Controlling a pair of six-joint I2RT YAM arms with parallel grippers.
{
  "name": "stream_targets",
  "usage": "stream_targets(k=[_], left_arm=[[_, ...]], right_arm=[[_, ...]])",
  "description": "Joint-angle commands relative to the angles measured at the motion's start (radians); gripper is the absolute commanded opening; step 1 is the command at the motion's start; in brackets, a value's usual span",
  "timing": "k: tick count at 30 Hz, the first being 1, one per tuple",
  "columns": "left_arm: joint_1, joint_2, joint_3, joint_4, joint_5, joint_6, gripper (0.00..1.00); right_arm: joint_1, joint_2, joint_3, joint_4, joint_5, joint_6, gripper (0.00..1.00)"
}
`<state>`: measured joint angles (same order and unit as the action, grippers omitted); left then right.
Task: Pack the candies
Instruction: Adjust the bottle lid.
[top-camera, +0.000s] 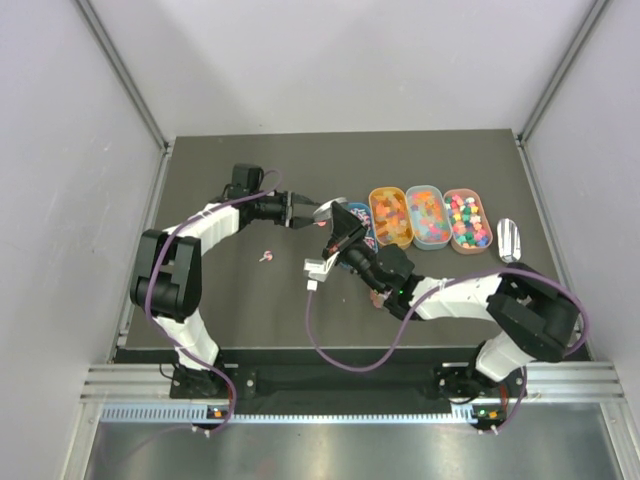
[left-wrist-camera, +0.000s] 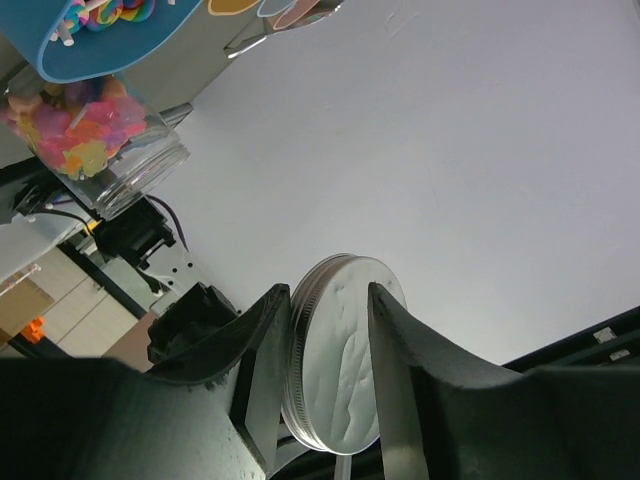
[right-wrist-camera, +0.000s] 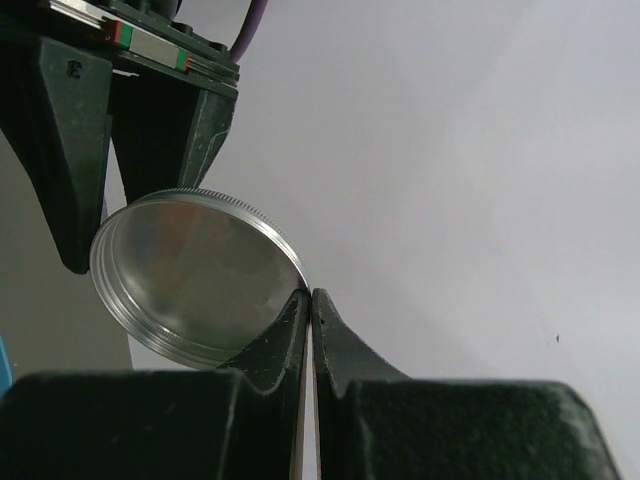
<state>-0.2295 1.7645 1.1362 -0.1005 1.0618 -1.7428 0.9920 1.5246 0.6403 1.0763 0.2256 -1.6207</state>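
Observation:
The candies fill three oval trays (top-camera: 428, 216) at the back right, and more show in a clear jar (left-wrist-camera: 95, 140) in the left wrist view. One stray candy (top-camera: 266, 257) lies on the mat. My left gripper (left-wrist-camera: 328, 300) is part open around a round silver lid (left-wrist-camera: 340, 370), held on edge above the table. In the right wrist view the lid (right-wrist-camera: 195, 275) hangs between the left fingers (right-wrist-camera: 70, 150). My right gripper (right-wrist-camera: 311, 295) is shut, its tips holding the lid's rim. From above, the two grippers meet mid-table, left (top-camera: 305, 212) and right (top-camera: 333, 220).
A blue tray (left-wrist-camera: 110, 45) of sweets sits by the jar, mostly hidden under my right arm in the top view. A small silver object (top-camera: 509, 240) lies right of the trays. Grey walls enclose the dark mat (top-camera: 240, 300).

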Motion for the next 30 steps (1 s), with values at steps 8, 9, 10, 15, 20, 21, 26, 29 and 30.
stream_targets(k=[8,9,10,15,20,21,26,29,30], left_arm=[[0.001,-0.062,0.004,-0.008,0.006,0.002,0.41],[0.001,-0.063,0.002,-0.008,0.004,0.002,0.41],[0.001,-0.063,-0.001,-0.005,0.003,0.002,0.41],[0.004,-0.060,-0.018,-0.015,-0.002,0.009,0.42],[0.007,-0.056,-0.023,-0.007,-0.005,0.011,0.42],[0.009,-0.056,-0.023,-0.004,-0.008,0.011,0.42],[0.025,-0.053,-0.039,0.007,-0.017,0.012,0.43],[0.044,-0.051,-0.029,0.018,-0.019,0.014,0.45],[0.048,-0.050,-0.024,0.021,-0.020,0.012,0.46]], right_arm=[[-0.006,0.072,0.094,0.020,0.037,0.002,0.00],[-0.007,0.069,0.093,0.017,0.038,0.002,0.00],[-0.006,0.066,0.094,0.016,0.038,0.002,0.00],[-0.007,0.054,0.090,0.008,0.043,-0.005,0.00],[-0.007,0.042,0.082,-0.001,0.047,-0.007,0.00],[-0.007,0.040,0.082,-0.004,0.047,-0.005,0.00],[-0.007,0.019,0.067,-0.016,0.058,-0.008,0.00],[-0.006,0.005,0.050,-0.027,0.061,-0.007,0.00],[-0.006,0.000,0.047,-0.029,0.063,-0.007,0.00]])
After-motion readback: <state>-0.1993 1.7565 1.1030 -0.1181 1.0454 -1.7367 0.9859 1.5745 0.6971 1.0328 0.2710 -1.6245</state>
